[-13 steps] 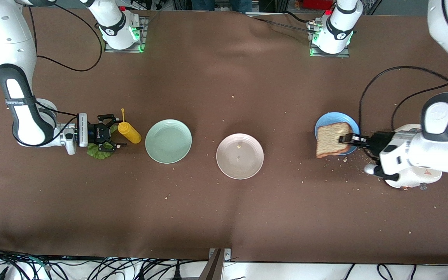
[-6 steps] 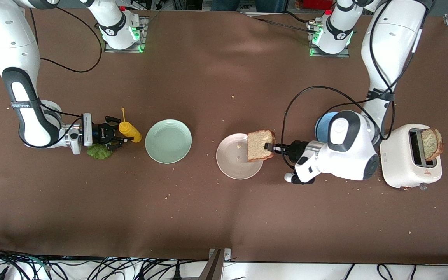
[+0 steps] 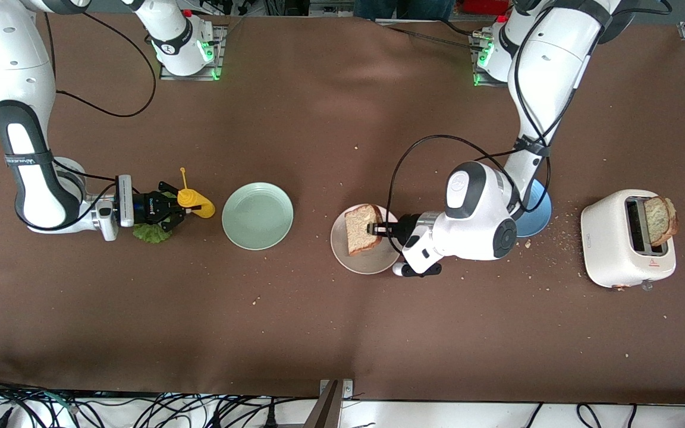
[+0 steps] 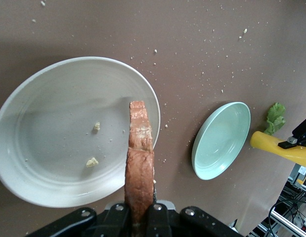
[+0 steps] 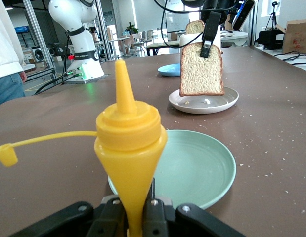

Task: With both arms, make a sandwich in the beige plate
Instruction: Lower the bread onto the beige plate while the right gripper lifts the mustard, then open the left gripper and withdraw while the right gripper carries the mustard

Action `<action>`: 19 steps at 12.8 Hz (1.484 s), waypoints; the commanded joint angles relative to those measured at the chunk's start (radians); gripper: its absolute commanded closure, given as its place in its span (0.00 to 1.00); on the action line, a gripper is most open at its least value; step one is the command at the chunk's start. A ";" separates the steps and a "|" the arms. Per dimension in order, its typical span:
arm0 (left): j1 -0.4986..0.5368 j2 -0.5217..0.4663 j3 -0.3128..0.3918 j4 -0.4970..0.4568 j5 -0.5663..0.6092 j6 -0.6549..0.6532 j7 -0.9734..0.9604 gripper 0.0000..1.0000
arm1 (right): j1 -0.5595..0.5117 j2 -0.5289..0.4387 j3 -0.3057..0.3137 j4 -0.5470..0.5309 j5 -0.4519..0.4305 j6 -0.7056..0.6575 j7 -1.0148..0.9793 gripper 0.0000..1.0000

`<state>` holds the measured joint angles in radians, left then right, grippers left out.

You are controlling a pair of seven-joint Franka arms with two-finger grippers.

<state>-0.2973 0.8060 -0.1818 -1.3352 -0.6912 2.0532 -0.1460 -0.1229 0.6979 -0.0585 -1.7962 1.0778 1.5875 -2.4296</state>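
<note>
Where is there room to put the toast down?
The beige plate under the toast in the left gripper holds only crumbs. The mint plate beside it is bare too. It is crowded near the right gripper, with mustard bottle and lettuce.

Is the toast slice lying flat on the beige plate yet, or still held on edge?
On edge: the left gripper holds the toast slice upright over the beige plate; the right wrist view shows it hanging above the dish.
</note>
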 commanded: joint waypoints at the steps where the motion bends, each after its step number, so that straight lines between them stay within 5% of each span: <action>1: -0.014 0.021 0.015 0.021 -0.021 0.018 0.000 1.00 | -0.009 0.000 0.000 0.072 -0.045 -0.064 0.102 1.00; 3: -0.014 0.027 0.016 0.021 -0.021 0.018 0.000 1.00 | -0.009 0.000 0.000 0.103 -0.061 -0.086 0.161 1.00; 6: -0.011 0.053 0.024 0.021 0.001 0.018 0.002 0.10 | -0.004 -0.011 0.002 0.139 -0.081 -0.089 0.256 1.00; 7: -0.008 0.050 0.024 0.021 0.022 0.018 0.002 0.01 | -0.001 -0.015 0.003 0.158 -0.082 -0.112 0.295 1.00; 12: 0.015 0.039 0.060 0.018 0.111 0.007 -0.029 0.01 | 0.023 -0.018 0.009 0.236 -0.105 -0.149 0.454 1.00; 17: 0.026 -0.034 0.218 0.019 0.333 -0.100 -0.035 0.00 | 0.084 -0.018 0.009 0.326 -0.140 -0.136 0.633 1.00; 19: 0.096 -0.077 0.231 0.022 0.377 -0.172 -0.030 0.00 | 0.133 -0.018 0.008 0.391 -0.192 -0.107 0.754 1.00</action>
<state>-0.2571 0.7897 0.0429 -1.3019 -0.3691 1.9525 -0.1678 -0.0302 0.6876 -0.0509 -1.4694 0.9360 1.4679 -1.7888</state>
